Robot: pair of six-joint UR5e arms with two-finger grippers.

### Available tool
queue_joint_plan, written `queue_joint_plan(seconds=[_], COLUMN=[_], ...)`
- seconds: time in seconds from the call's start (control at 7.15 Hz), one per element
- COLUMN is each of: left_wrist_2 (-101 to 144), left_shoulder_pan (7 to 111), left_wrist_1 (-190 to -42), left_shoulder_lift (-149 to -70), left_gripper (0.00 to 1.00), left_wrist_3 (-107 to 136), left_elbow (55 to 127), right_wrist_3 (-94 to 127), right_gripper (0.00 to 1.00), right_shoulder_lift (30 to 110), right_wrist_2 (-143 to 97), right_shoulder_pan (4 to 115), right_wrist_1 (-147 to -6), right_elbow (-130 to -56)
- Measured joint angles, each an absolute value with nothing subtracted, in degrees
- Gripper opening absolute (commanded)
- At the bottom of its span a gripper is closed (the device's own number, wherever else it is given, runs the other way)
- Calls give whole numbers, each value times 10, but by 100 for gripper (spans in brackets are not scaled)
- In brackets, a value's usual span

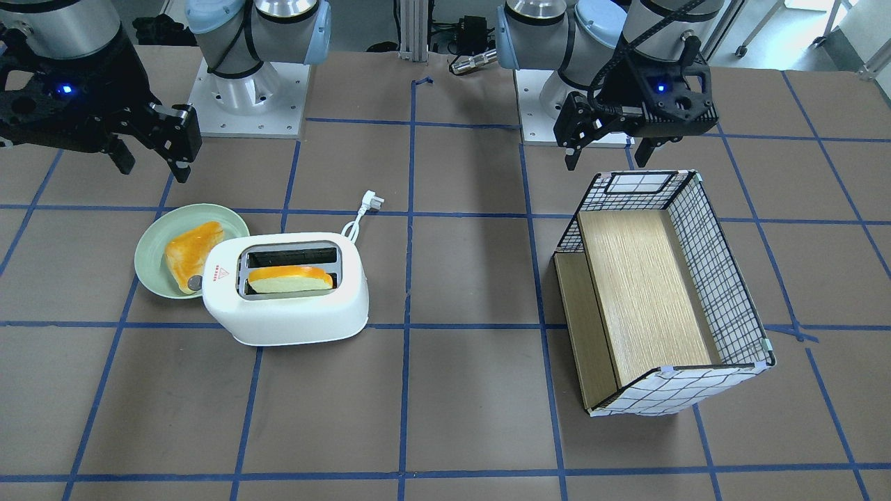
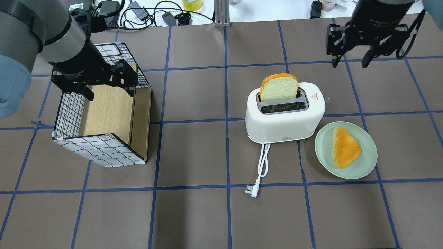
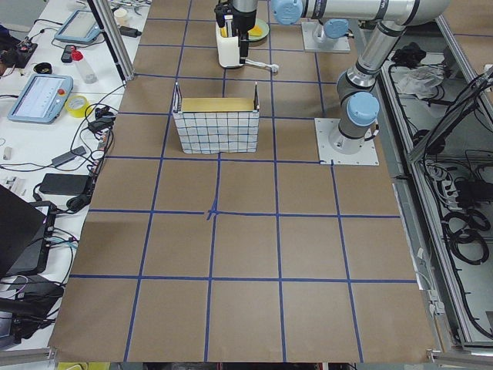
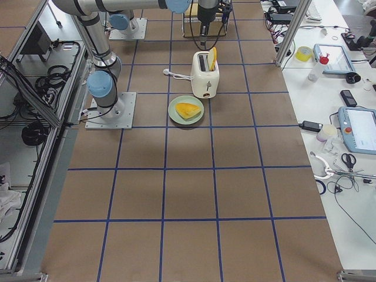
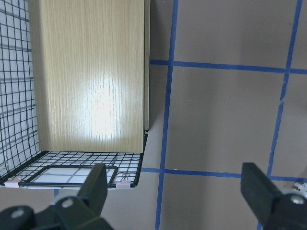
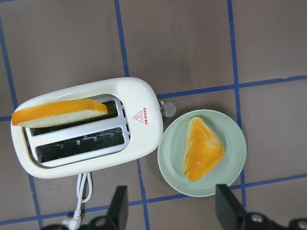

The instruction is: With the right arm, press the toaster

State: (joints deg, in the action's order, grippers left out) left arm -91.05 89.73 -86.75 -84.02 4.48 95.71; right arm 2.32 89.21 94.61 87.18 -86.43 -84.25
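The white two-slot toaster (image 2: 285, 121) stands right of the table's middle, with a red triangle sticker and a bread slice (image 2: 278, 88) upright in its far slot. Its small grey knob (image 6: 169, 109) is on the end facing the plate. It also shows in the front view (image 1: 292, 306) and the right wrist view (image 6: 144, 139). My right gripper (image 2: 351, 62) is open and empty, held high, beyond and to the right of the toaster, apart from it. In the front view it (image 1: 150, 156) hangs behind the plate. My left gripper (image 2: 109, 91) is open and empty over the basket.
A green plate (image 2: 367, 162) with a toasted bread piece (image 2: 344, 147) lies right beside the toaster's knob end. The toaster's white cord and plug (image 2: 252, 190) trail toward the robot. A wire basket (image 2: 100, 148) with a wooden insert lies on its side at the left.
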Motion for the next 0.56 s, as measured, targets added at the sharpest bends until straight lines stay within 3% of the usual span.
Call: queue_joint_plan(seconds=[0.56], left_wrist_2=[-910], left_shoulder_pan=[897], left_wrist_1=[-867], left_shoulder_lift=[-840], left_gripper=[100], left_wrist_3=[45], left_elbow=[957], right_wrist_3=[-8], right_gripper=[100], right_shoulder_lift=[887], right_wrist_2=[906], right_shoulder_pan=[888], right_wrist_1=[-894], right_elbow=[-844])
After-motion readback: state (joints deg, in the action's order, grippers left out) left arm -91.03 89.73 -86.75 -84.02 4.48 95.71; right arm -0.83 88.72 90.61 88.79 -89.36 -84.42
